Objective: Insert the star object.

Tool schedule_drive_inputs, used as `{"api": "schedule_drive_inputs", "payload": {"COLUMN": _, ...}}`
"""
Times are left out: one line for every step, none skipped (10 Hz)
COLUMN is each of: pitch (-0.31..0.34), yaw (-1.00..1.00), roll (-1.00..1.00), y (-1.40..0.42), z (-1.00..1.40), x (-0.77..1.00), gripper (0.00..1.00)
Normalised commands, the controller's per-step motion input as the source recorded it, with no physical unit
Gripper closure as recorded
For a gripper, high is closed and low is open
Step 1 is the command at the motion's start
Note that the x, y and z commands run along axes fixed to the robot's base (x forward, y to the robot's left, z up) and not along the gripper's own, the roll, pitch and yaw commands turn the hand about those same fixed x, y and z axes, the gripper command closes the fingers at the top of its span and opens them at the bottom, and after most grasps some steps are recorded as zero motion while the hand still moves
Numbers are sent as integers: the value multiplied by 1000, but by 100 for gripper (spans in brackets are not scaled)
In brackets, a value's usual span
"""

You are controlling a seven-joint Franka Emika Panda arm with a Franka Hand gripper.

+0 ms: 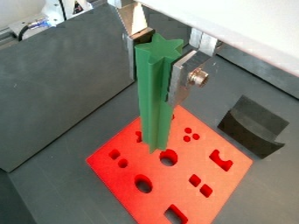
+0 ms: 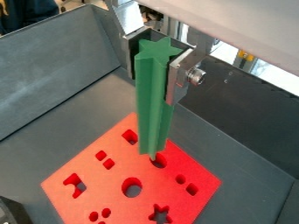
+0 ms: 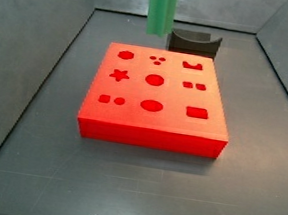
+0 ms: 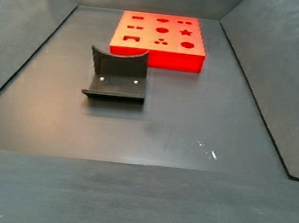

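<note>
**Inspector:** Star rod (image 1: 156, 96), green and long, was clamped upright between the silver fingers (image 1: 184, 80) of the gripper (image 1: 159, 54) in both wrist views. Its lower end hung above the red block (image 1: 128, 179), clear of the surface as far as I could judge.

**Clerk:** And the second wrist camera?

**Inspector:** Same grip on the rod (image 2: 152, 101); the block (image 2: 82, 171) lay beneath, its star hole (image 2: 162, 211) away from the rod's foot.

**Clerk:** Side views?

**Inspector:** One showed the rod (image 3: 161, 6) hanging over the block's far edge, near the dark curved block (image 3: 194, 41). The star hole (image 3: 116, 74) sat to one side. Another showed the block (image 4: 160, 39) and fixture (image 4: 116, 77) only; the gripper was out of frame.

**Clerk:** Step?

**Inspector:** Carrying, I judged. Next: shift over the star hole, match the points, then lower.
</note>
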Motion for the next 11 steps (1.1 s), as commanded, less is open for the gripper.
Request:
{"api": "schedule_drive_inputs", "payload": {"pitch": -17, "yaw": 0, "roll": 0, "y": 0, "z": -9, "x": -34, "gripper": 100}}
{"api": "schedule_drive_inputs", "payload": {"pitch": -26, "yaw": -17, "roll": 0, "y": 0, "z": -54, "x": -151, "gripper": 100}}
{"api": "schedule_drive_inputs", "payload": {"pitch": 16, "yaw": -566, "roll": 0, "y": 403, "z": -520, "x": 69, "gripper": 100}}
{"api": "schedule_drive_inputs", "payload": {"pitch": 27, "yaw": -760, "roll": 11, "y": 271, "z": -529, "x": 0, "gripper": 100}}
{"api": "schedule_drive_inputs", "payload": {"pitch": 69, "yaw": -860, "roll": 86, "y": 137, "z": -563, "x": 14, "gripper": 100}}
{"api": "schedule_drive_inputs", "payload": {"pitch": 66, "yaw": -917, "roll": 103, "y": 49, "z": -517, "x": 0, "gripper": 100}}
{"api": "schedule_drive_inputs", "payload": {"pitch": 31, "yaw": -1000, "roll": 54, "y": 0, "z": -514, "x": 0, "gripper": 100}}
{"api": "schedule_drive_inputs", "payload": {"pitch": 50, "yaw": -971, "roll": 119, "y": 0, "z": -457, "x": -43, "gripper": 100}}
{"api": "schedule_drive_inputs", "payload": {"pitch": 59, "yaw": -934, "roll": 27, "y": 43, "z": -311, "x": -40, "gripper": 100}}
{"api": "schedule_drive_inputs", "payload": {"pitch": 37, "yaw": -851, "roll": 0, "y": 166, "z": -260, "x": 0, "gripper": 100}}
{"api": "schedule_drive_inputs", "payload": {"pitch": 20, "yaw": -549, "roll": 0, "y": 283, "z": -151, "x": 0, "gripper": 100}}
